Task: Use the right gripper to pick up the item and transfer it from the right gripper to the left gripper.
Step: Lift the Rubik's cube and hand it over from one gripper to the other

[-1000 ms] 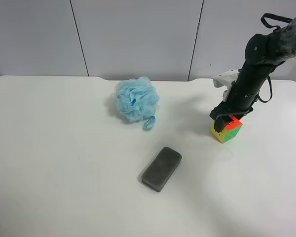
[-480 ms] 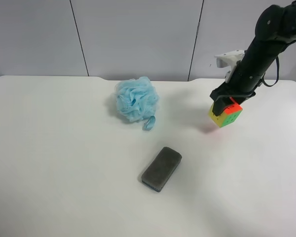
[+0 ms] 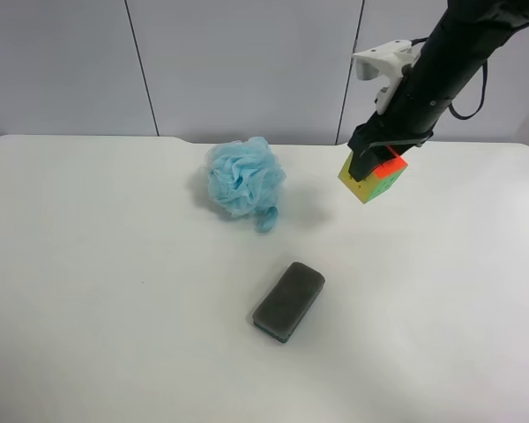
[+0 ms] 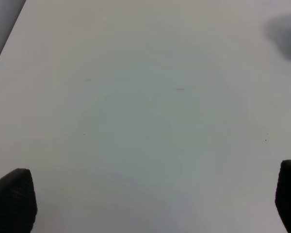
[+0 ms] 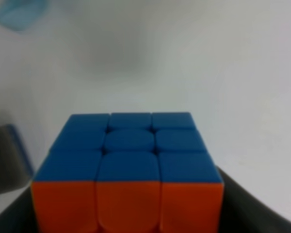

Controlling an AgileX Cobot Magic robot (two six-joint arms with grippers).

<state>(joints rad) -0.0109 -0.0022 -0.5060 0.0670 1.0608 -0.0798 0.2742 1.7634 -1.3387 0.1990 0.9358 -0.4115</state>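
Note:
The puzzle cube [image 3: 373,180] hangs in the air above the table's far right part, held by the right gripper [image 3: 376,161] on the black arm with a white housing [image 3: 382,62]. In the right wrist view the cube [image 5: 127,172] fills the lower middle, blue face up and orange face toward the camera, between dark fingers [image 5: 247,211] at the lower corners. The left gripper [image 4: 150,201] shows only two black fingertips [image 4: 12,199] far apart over bare white table; it is open and empty. The left arm does not show in the exterior high view.
A light-blue mesh puff [image 3: 243,179] lies on the white table [image 3: 115,291] to the left of the cube. A grey rectangular pad [image 3: 288,300] lies near the table's middle. A grey panelled wall stands behind the table.
The right gripper has lifted the cube off the table and carried it up and to the left in the exterior high view, toward the mesh puff. The puff and pad have not moved.

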